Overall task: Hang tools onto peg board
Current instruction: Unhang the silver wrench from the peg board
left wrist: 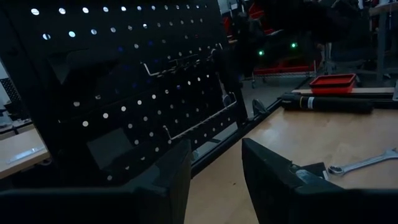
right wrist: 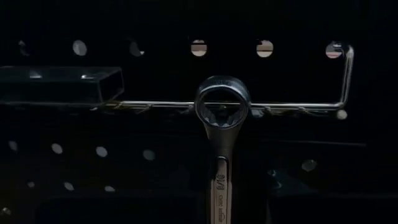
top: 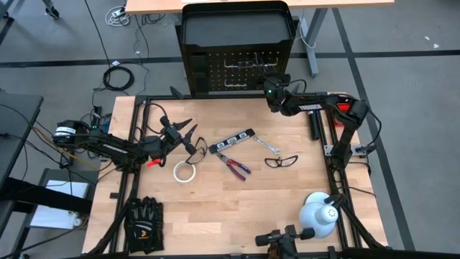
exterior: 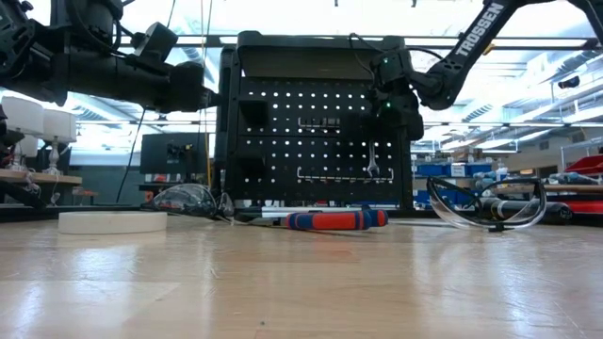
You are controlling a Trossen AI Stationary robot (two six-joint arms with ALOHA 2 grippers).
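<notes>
The black peg board (top: 237,68) stands upright at the table's far edge. My right gripper (top: 270,88) is up against its face, shut on a silver wrench (right wrist: 222,143). The wrench's ring end (right wrist: 222,102) is level with a pale wire rail (right wrist: 155,103). My left gripper (top: 192,140) waits open above the table's left part, holding nothing. On the wood lie a white tape roll (top: 185,171), a level bar (top: 230,142), red-handled pliers (top: 233,165), a second wrench (top: 266,144) and black-framed glasses (top: 280,160). My right gripper holds the wrench by its shank (right wrist: 222,193), below the ring end. The fingers themselves are lost in the dark at the bottom of the wrist view. They come level from the table's right side toward the peg board. The wrench is upright with its open end (exterior: 373,172) down, clear of the table.
Black gloves (top: 144,219) lie at the near left and a white dome lamp (top: 320,214) stands at the near right. A red box (left wrist: 333,82) sits by the right arm's base. A second wire rail (exterior: 344,174) runs lower on the peg board.
</notes>
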